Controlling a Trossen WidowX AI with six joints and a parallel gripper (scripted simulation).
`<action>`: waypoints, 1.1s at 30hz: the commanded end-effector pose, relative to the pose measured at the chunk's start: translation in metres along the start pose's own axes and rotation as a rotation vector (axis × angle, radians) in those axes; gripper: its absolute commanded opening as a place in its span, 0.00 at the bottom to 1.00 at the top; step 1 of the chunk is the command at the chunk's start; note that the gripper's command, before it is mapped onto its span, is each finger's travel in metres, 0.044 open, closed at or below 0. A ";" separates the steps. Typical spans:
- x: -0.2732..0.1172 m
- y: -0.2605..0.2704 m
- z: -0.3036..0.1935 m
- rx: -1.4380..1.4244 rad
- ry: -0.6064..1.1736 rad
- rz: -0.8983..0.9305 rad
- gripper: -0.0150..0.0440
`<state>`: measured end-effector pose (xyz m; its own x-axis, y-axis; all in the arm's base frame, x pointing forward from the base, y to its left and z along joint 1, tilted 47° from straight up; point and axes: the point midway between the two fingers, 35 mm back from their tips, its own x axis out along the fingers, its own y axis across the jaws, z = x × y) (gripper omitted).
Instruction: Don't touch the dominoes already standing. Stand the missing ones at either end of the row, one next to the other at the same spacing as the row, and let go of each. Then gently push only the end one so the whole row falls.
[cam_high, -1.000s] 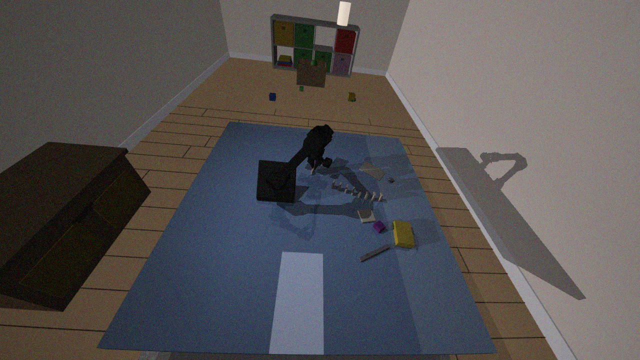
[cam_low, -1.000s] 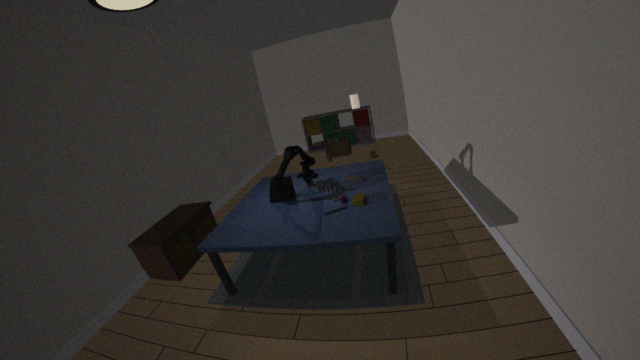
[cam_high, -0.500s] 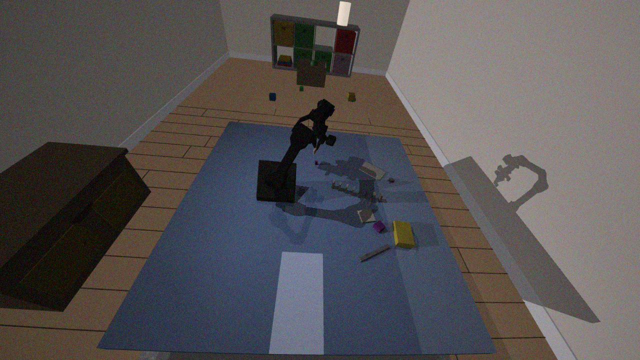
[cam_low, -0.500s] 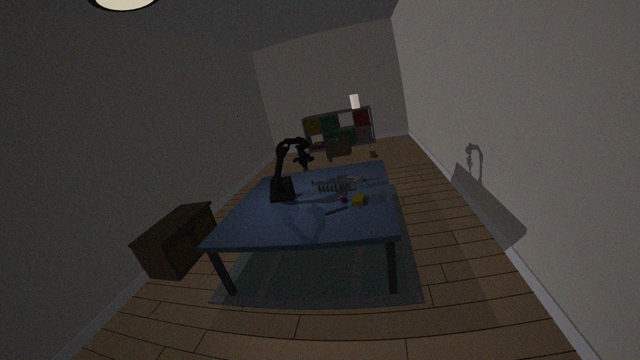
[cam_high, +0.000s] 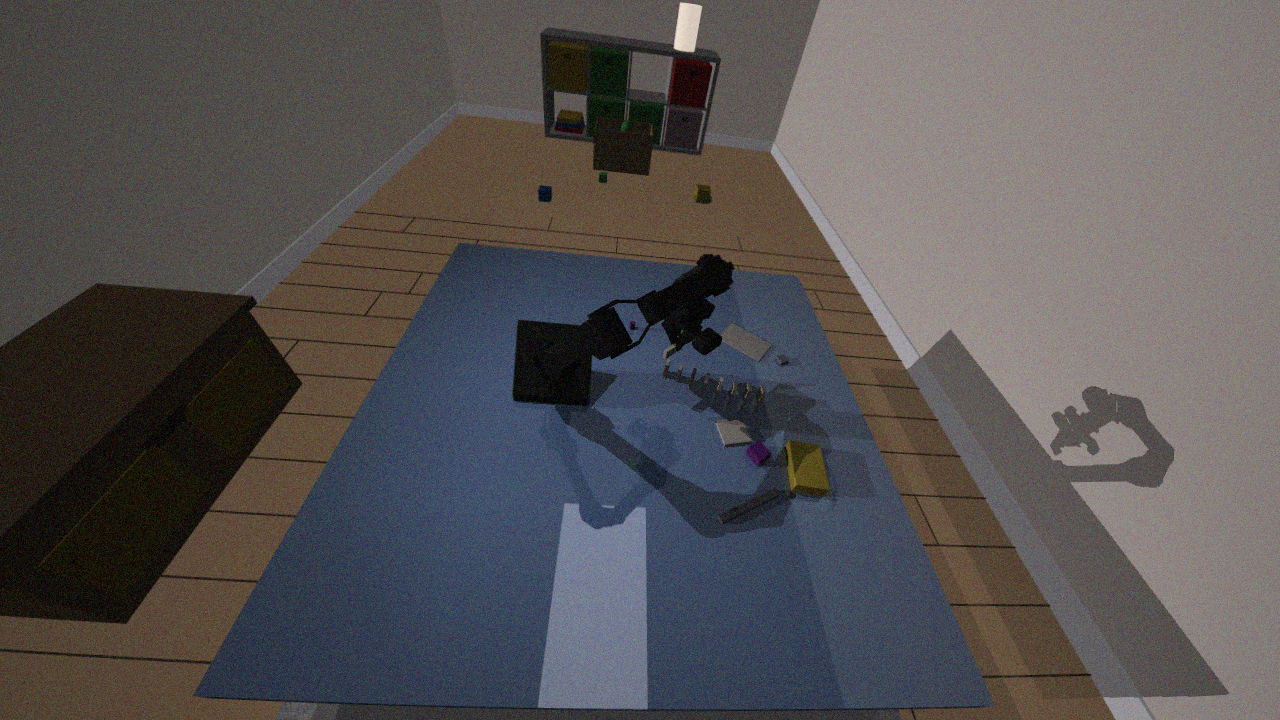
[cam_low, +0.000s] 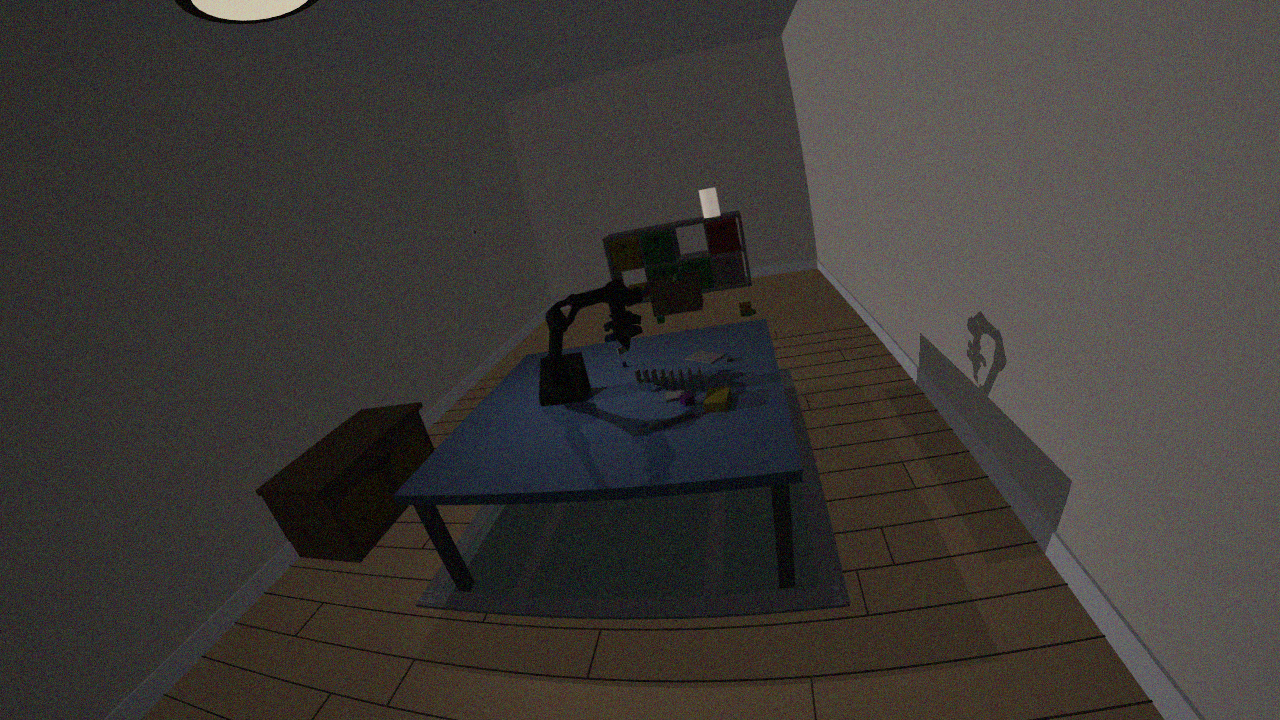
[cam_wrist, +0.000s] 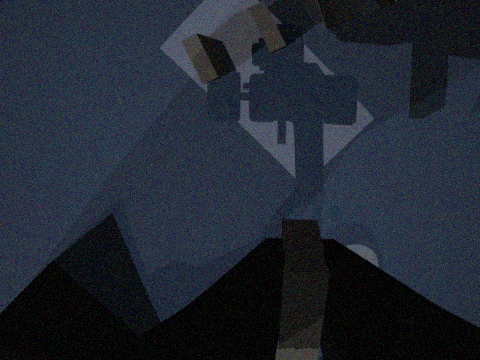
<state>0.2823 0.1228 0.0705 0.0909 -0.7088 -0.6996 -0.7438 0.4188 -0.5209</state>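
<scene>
A row of several pale tan dominoes (cam_high: 733, 390) (cam_low: 663, 377) stands on the blue table right of the arm's base; two dominoes, one of them (cam_wrist: 195, 57), show near the top of the wrist view. My gripper (cam_high: 673, 348) (cam_low: 623, 342) (cam_wrist: 298, 256) is shut on a tan domino (cam_high: 668, 353) (cam_low: 623, 350) (cam_wrist: 303, 285), which points down from the fingers. It is held above the table near the base-side end of the row, with the row's nearest dominoes ahead of it in the wrist view. Its exact height is hard to tell. Dim light hides the contact at the fingertips.
On the table (cam_high: 447, 537) (cam_low: 537, 456), a purple block (cam_high: 758, 453) (cam_low: 686, 397), a yellow block (cam_high: 808, 470) (cam_low: 716, 400), a pale flat piece (cam_high: 733, 433) and a dark stick (cam_high: 751, 507) lie on the row's near side. Another pale flat piece (cam_high: 746, 342) lies beyond the row.
</scene>
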 end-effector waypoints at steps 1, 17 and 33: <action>0.004 -0.029 -0.023 0.071 0.014 -0.016 0.30; 0.034 -0.016 -0.026 0.112 -0.137 0.230 0.30; 0.054 -0.007 -0.021 0.146 -0.439 0.434 0.30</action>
<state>0.2783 0.0694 0.0463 0.0608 -0.2309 -0.9711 -0.6728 0.7092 -0.2108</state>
